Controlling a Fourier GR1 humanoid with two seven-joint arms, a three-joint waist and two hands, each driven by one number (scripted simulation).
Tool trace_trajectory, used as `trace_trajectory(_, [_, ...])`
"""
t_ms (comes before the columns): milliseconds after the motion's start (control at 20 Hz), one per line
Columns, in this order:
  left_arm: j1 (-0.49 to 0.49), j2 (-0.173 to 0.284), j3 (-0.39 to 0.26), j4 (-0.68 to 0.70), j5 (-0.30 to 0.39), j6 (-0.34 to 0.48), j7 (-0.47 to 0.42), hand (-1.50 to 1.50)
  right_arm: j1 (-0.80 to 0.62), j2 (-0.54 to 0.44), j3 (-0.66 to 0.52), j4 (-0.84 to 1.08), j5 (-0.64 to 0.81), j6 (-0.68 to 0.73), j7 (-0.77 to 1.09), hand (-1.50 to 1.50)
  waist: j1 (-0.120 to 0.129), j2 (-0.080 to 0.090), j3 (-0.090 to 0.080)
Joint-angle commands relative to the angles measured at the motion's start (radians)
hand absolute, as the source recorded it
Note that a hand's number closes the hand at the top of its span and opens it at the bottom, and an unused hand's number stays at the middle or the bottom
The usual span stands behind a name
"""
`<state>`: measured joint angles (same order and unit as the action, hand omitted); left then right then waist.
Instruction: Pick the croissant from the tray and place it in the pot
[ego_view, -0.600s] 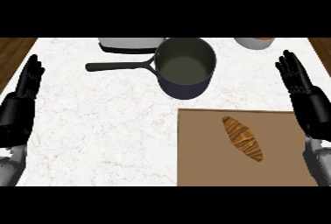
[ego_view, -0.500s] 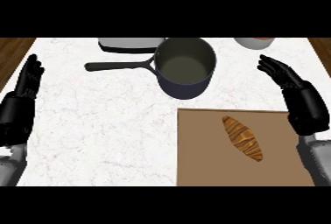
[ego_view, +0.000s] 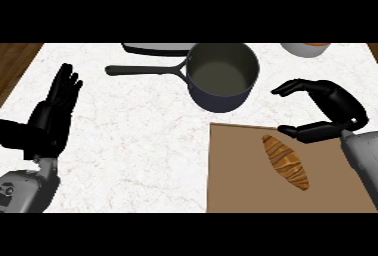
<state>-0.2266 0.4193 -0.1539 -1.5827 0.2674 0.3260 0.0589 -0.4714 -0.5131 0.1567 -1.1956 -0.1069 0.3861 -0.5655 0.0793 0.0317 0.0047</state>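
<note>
croissant (ego_view: 285, 161) on brown tray (ego_view: 236, 190) | right hand (ego_view: 336, 107) at its 1 o'clock, curled wide, holding nothing | pot (ego_view: 221, 75) at 11 | left hand (ego_view: 53, 112) open, resting

Croissant (ego_view: 285, 161) is lying on tray (ego_view: 236, 185) at counter's (ego_view: 140, 145) right front; pot (ego_view: 220, 75) is sitting behind the tray.

The counter (ego_view: 148, 150) was white marble with faint grey veining, and dark wood showed past its left edge. The tray (ego_view: 236, 185) was plain brown. The croissant (ego_view: 285, 161) was golden brown with darker ridged stripes. The pot (ego_view: 220, 75) was dark grey, its inside dull olive-grey. Both hands (ego_view: 55, 112) (ego_view: 336, 107) were black, the forearms grey.
</note>
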Motion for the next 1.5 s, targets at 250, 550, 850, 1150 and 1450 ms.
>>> trace_trajectory(250, [-0.039,-0.031,0.001,0.02,0.012,0.015,0.07,0.0,-0.135,-0.085,0.025,0.284,0.052,0.269,-0.414,-1.5,-0.028,-0.012,0.0])
trace_trajectory(550, [-0.063,-0.016,0.038,0.043,0.035,0.0,0.093,0.0,-0.201,-0.218,0.198,0.207,0.192,0.311,-0.365,-1.5,-0.038,-0.018,-0.003])
trace_trajectory(850, [-0.019,-0.008,0.044,0.035,0.025,-0.004,0.081,0.0,-0.299,-0.265,0.402,0.068,0.358,0.268,-0.254,-1.5,-0.036,-0.028,-0.006])
trace_trajectory(1150, [0.017,-0.017,0.061,-0.002,0.022,-0.003,0.074,0.0,-0.269,-0.315,0.521,-0.004,0.482,0.205,-0.281,-1.5,-0.064,-0.031,-0.005])
trace_trajectory(1450, [0.004,-0.018,0.092,0.018,0.022,-0.032,0.082,0.0,-0.246,-0.291,0.538,0.022,0.506,0.189,-0.289,-1.5,-0.068,-0.029,-0.005])
